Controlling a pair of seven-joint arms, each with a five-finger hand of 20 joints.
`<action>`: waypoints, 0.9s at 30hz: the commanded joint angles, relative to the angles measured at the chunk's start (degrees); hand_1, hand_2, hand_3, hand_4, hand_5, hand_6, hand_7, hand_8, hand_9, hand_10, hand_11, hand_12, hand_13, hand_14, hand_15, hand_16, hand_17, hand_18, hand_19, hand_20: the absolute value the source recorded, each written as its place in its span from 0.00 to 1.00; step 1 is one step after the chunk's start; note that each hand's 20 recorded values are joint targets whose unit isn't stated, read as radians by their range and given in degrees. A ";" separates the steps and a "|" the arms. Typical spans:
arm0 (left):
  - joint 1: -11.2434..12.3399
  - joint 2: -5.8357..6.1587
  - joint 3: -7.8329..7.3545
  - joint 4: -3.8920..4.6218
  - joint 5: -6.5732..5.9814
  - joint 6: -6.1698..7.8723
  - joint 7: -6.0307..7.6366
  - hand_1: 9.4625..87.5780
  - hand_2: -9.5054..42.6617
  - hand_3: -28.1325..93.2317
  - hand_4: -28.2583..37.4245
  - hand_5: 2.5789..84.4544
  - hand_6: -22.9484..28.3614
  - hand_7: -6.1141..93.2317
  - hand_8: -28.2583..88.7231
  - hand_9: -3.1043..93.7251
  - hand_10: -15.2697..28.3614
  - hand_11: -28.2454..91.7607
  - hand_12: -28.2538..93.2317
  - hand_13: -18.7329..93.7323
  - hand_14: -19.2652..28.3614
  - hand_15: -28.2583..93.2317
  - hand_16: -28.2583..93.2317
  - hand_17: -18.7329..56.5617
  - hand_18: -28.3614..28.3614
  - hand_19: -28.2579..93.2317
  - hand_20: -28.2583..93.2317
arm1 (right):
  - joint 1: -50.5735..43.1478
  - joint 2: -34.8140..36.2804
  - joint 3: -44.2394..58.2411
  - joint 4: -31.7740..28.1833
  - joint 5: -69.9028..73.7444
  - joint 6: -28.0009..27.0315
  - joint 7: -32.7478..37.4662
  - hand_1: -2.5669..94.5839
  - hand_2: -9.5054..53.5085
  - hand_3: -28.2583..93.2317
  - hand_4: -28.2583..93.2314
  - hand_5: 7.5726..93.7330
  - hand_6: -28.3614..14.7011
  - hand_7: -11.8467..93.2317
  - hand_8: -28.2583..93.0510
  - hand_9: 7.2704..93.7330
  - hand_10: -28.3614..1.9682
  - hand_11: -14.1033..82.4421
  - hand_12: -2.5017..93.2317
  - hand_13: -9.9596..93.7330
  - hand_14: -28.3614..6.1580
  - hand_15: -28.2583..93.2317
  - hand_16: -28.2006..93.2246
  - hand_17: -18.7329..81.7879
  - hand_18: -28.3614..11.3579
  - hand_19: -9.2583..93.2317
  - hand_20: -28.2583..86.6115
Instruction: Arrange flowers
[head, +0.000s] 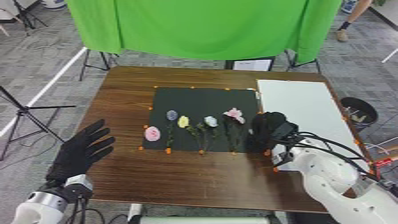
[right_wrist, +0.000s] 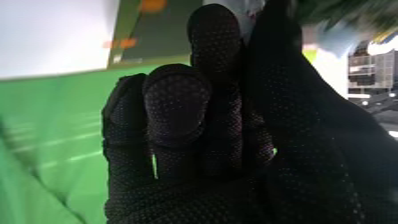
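Evidently the flowers come first: on the dark mat lie, from left to right, a pink bloom, a bluish-purple flower, a yellow flower, a pale flower and a pink flower. Their stems, where seen, run towards the robot's side. Just right of the pink flower, the right robot hand is at the mat's right edge, beside the white board; whether it pinches anything I cannot tell. Over the brown surface, well left of the mat, the left robot hand is spread and holds nothing.

The step looks to be placing or picking up one stem on the right of the row. Best done low and slowly, gripping the stem rather than the petals, keeping it in line with its neighbours and letting go without dragging the pink flower along.

Whatever lies under the right robot hand is hidden, though the hand is low, close to the mat. In the right wrist view, a blurred pale and green shape could be a flower, held or lying beyond. The thin stems near the middle overlap and are hard to separate.
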 joint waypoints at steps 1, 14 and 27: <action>0.41 -0.47 0.18 -0.19 -0.12 -0.43 -0.28 0.21 0.20 0.82 0.00 0.32 0.54 0.26 0.15 0.28 0.63 0.41 0.37 0.33 0.75 0.51 0.23 0.12 0.86 0.56 0.32 | -0.25 -2.22 0.03 0.19 -0.19 1.91 0.35 0.48 0.00 0.93 0.00 0.74 0.77 0.58 0.22 0.95 0.83 0.31 0.49 0.81 0.74 0.79 0.50 0.47 0.28 0.83 0.68; 0.06 0.00 0.09 0.18 -0.07 -1.09 -0.31 0.21 0.20 0.82 0.00 0.32 0.54 0.26 0.15 0.28 0.62 0.41 0.37 0.33 0.75 0.51 0.22 0.12 0.86 0.56 0.32 | -4.79 -2.58 6.93 -2.82 1.58 -2.52 1.70 0.38 0.00 0.89 0.00 0.63 0.75 0.63 0.27 0.81 0.71 0.51 0.34 0.75 0.70 0.81 0.50 0.43 0.26 0.82 0.70; -0.32 0.06 0.06 0.03 0.02 -1.26 -0.15 0.21 0.20 0.82 0.00 0.32 0.54 0.26 0.15 0.28 0.62 0.41 0.37 0.33 0.75 0.51 0.22 0.12 0.86 0.56 0.32 | -10.85 -4.80 18.16 -7.65 22.57 -8.82 -1.13 0.20 0.00 0.95 0.00 0.42 0.64 0.63 0.05 0.49 0.58 0.59 0.32 0.57 0.55 0.83 0.47 0.36 0.19 0.78 0.70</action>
